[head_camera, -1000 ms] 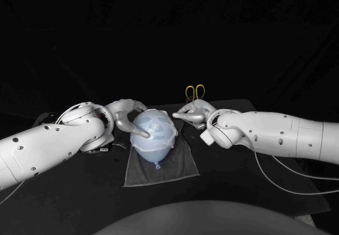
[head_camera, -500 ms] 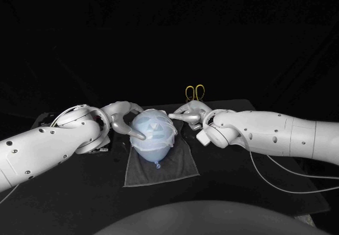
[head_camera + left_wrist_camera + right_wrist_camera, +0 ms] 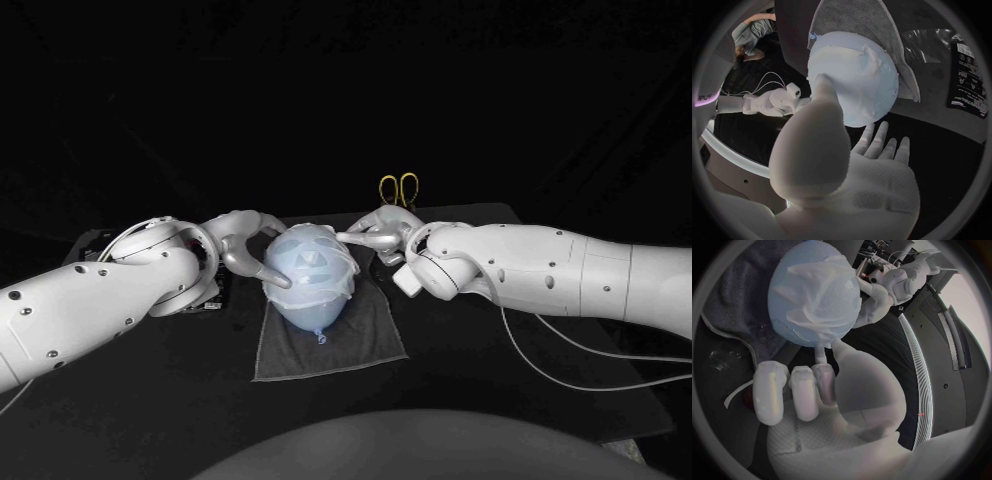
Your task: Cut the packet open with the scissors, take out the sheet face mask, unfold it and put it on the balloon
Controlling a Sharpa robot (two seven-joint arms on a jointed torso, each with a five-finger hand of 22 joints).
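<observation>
Head view first: the balloon point(image 3: 309, 288) lies on the grey towel point(image 3: 339, 345), with the sheet mask point(image 3: 315, 262) draped over its upper part. The left hand point(image 3: 248, 243) and right hand point(image 3: 378, 232) flank it, and the scissors point(image 3: 398, 187) sit well behind. It's round and light, so one uneven nudge could roll it off the cloth. Left wrist view: that hand is spread wide and holds nothing, one tip laid on the balloon. Too firm a press might squirt it away, towards the right hand. Right wrist view: most fingers are curled and one reaches to the mask's edge. I can't tell whether it's a pinch or just a touch. A drag there may wrinkle the sheet or peel it off.
</observation>
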